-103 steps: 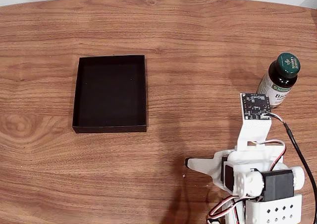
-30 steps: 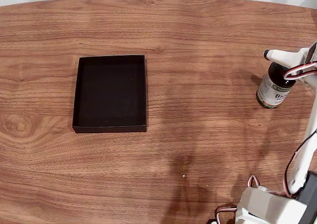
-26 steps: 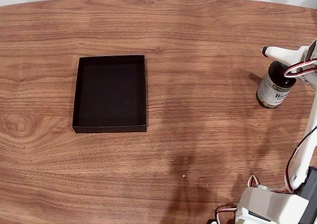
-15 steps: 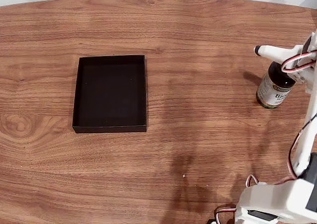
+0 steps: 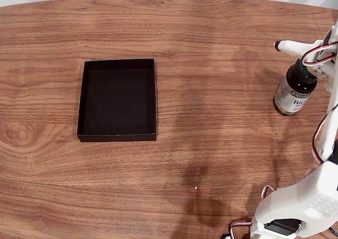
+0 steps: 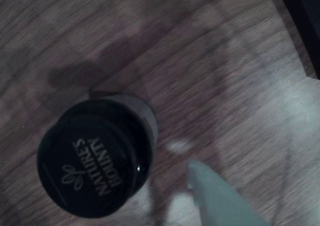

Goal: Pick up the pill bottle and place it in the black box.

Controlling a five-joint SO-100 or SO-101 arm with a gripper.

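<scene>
A: Where did we find the pill bottle (image 5: 294, 90)?

B: At the right edge of the fixed view, a little above the middle, standing upright on the wooden counter (image 5: 211, 159). The black box (image 5: 118, 99) sat left of centre, well apart from it, with nothing inside that we could see.

A: And the fingers (image 5: 302, 55)?

B: One white finger (image 5: 290, 46) reached leftward just above the cap in the fixed view; the other was hidden near the frame edge. In the wrist view we looked straight down on the cap (image 6: 95, 158) at lower left, with a pale fingertip (image 6: 215, 191) just beside it at lower right. We judged the fingers apart and holding nothing, since the bottle rested on the counter with bare wood between cap and fingertip.

A: So we were lining up for the grasp. What did doing it well ask for?

B: We thought the bottle had to sit midway between the two fingers, which the wrist view suggested it did not. Then descend to grip the body or the neck below the cap. A tall, narrow bottle tips easily, so a finger nudging one side first seemed the chief risk.
</scene>
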